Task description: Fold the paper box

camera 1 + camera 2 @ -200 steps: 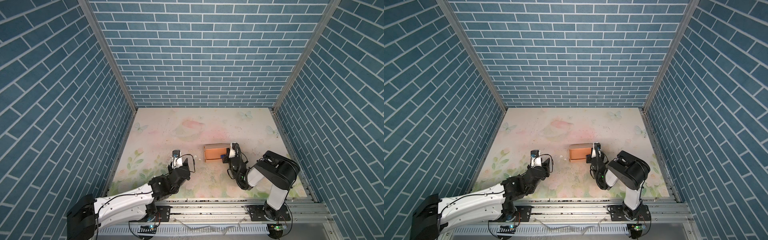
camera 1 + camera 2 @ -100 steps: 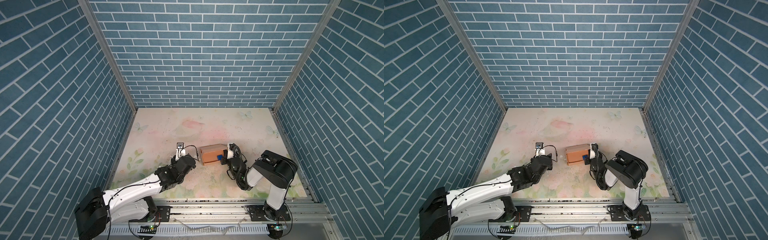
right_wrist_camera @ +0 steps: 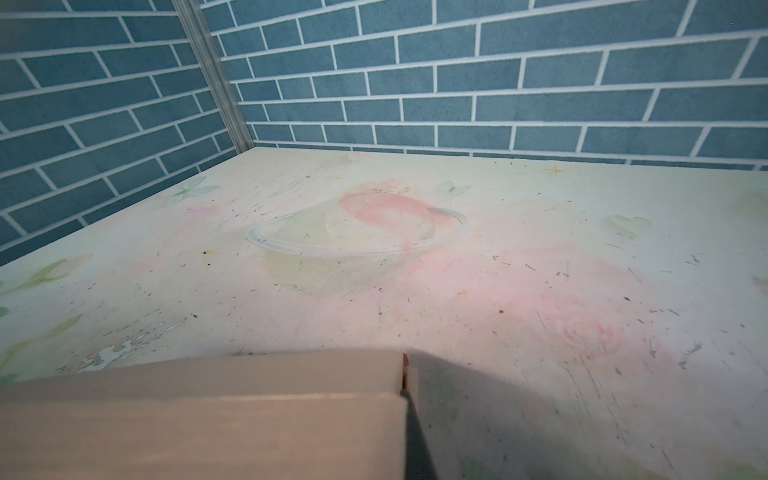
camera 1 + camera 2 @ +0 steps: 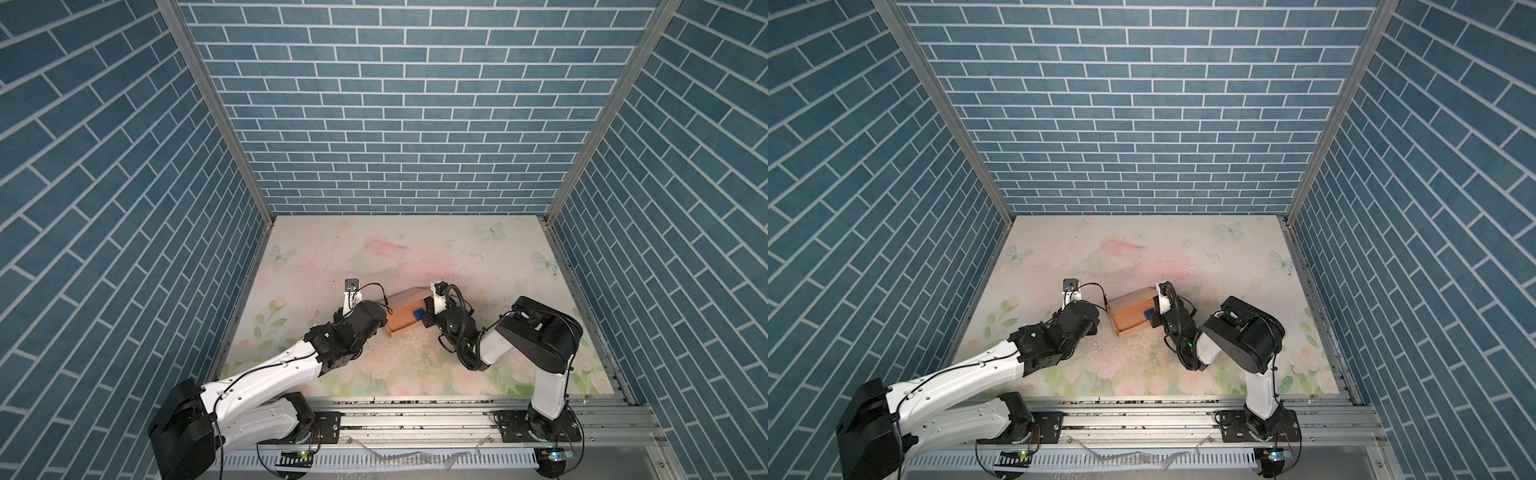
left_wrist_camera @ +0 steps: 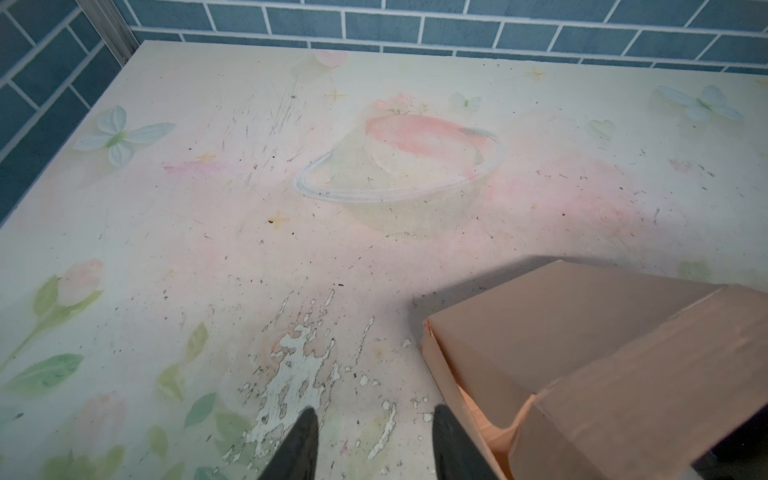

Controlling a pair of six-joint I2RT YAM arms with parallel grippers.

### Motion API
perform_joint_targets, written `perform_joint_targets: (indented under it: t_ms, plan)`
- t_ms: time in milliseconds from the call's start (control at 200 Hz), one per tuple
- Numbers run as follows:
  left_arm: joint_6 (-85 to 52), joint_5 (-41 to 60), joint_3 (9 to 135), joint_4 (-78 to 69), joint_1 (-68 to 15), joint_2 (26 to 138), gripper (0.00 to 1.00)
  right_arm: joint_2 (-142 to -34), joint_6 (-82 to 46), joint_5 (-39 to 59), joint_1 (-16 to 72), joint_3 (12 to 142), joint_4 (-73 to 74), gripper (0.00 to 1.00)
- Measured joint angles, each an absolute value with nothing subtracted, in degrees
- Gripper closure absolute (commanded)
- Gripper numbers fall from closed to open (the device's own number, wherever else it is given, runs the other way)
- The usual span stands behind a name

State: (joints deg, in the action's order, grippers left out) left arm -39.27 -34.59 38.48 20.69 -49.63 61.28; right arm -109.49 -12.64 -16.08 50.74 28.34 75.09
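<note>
Paper box (image 4: 405, 313) shifted leftward, skewed | left fingers (image 5: 453, 449) apart beside it | right fingers (image 3: 415, 440) at edge, grip unclear

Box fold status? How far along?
Not done: paper box is formed, walls up, lid not folded over. In hand: right tool at its right end, grip unclear; left tool open, empty, beside its left end. Left: the lid is open; it likely needs folding shut.

Bright, even light; the paper box (image 3: 199, 419) blurs close-up.
</note>
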Motion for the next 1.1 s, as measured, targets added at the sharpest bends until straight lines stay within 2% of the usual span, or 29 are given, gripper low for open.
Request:
perform_joint_targets:
  t_ms: [65, 145, 210, 315, 495, 780, 1100]
  plan:
    - [-39.3, -34.4, 39.0, 21.8, -49.5, 61.4, 0.53, -109.5, -12.1, -14.7, 51.0, 27.1, 72.5, 0.67]
    - [-39.3, -34.2, 40.2, 22.5, -49.3, 61.7, 0.53, -108.8, -11.4, -13.8, 51.1, 24.7, 71.6, 0.56]
    - [-39.3, -33.9, 41.3, 22.6, -49.3, 62.2, 0.53, -107.5, -11.0, -13.3, 51.1, 22.9, 70.9, 0.49]
    - [-39.5, -33.4, 42.4, 22.5, -49.3, 63.7, 0.53, -104.2, -10.4, -12.6, 51.1, 20.0, 70.0, 0.44]
    - [-40.2, -32.3, 42.6, 22.4, -49.3, 66.8, 0.53, -99.7, -10.7, -11.5, 51.4, 18.6, 67.8, 0.40]
    - [-40.3, -31.4, 45.8, 22.6, -49.3, 70.9, 0.53, -93.2, -11.7, -9.8, 52.4, 17.3, 64.1, 0.39]
    - [-37.1, -30.6, 53.0, 23.9, -47.0, 73.1, 0.53, -78.0, -13.3, -9.6, 53.8, 15.5, 54.0, 0.41]
